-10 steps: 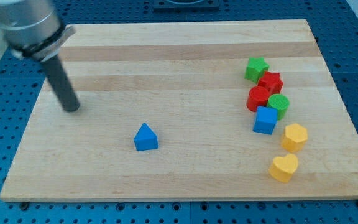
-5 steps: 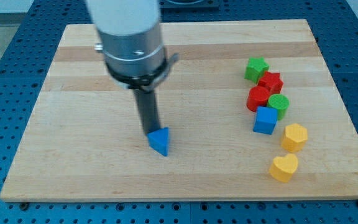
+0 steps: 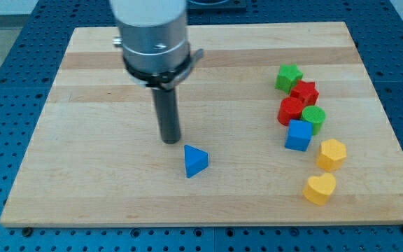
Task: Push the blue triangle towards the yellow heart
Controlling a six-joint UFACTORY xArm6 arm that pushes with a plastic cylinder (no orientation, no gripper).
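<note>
My tip [image 3: 171, 141], the lower end of a straight dark rod, rests on the pale wooden board [image 3: 103, 189] just up and to the view's left of the small blue triangle block [image 3: 195, 161], near it but, as far as I can tell, not touching. I carry no pincer at all, so nothing about me spreads or pinches; the rod only shoves. That side suits the job, I judge, since the yellow heart-shaped block [image 3: 320, 189] lies well apart toward the view's lower right, so a push from here drives the triangle roughly that way. Along the view's right edge sit a green star block [image 3: 288, 77], two red blocks [image 3: 298, 101] of unclear shape, a green round block [image 3: 315, 118], a blue cube [image 3: 299, 135] and a yellow hexagon block [image 3: 331, 154]. No containers show; every block lies loose on the board.
</note>
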